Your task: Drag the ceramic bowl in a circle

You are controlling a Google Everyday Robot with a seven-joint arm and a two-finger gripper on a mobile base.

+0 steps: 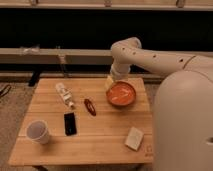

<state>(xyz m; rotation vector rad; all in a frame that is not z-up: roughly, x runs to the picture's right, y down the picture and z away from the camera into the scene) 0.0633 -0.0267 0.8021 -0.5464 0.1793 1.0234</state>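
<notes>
The ceramic bowl [121, 94] is round, shallow and glossy orange-red, sitting on the wooden table [100, 135] near its far right corner. My white arm reaches in from the right and bends down over the bowl's far left rim. The gripper [111, 82] is well above that rim, beside a pale yellow piece; it does not touch the rim.
A white paper cup [38, 131] stands at the front left. A lying clear bottle [64, 94], a dark red oblong object [90, 106], a black phone [70, 123] and a pale flat packet [134, 138] lie on the table. A rail runs behind.
</notes>
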